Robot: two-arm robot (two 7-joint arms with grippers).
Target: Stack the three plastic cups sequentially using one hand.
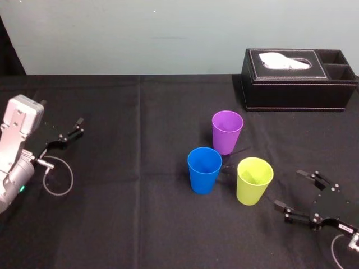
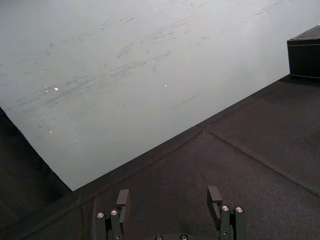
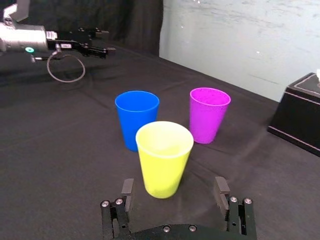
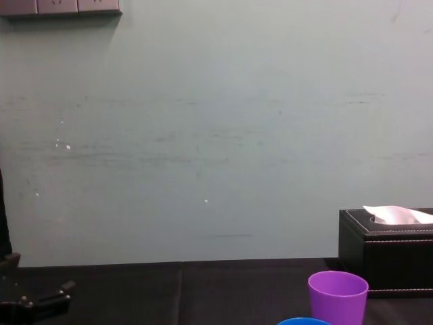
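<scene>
Right gripper (image 1: 288,188), fingers spread, faces the yellow-green cup (image 1: 254,180); centre jaws around its wall, probably mid-height, before closing. Left gripper (image 1: 81,126) idles, spread.

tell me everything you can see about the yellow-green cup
The yellow-green cup is a smooth, tapered, plastic-looking cup, wider at its open rim than at its base, with nothing seen inside. It stands upright on the black cloth, right of the blue cup and nearer the robot than the purple cup, touching neither. The open right gripper is just off its right side, not touching it.
</scene>
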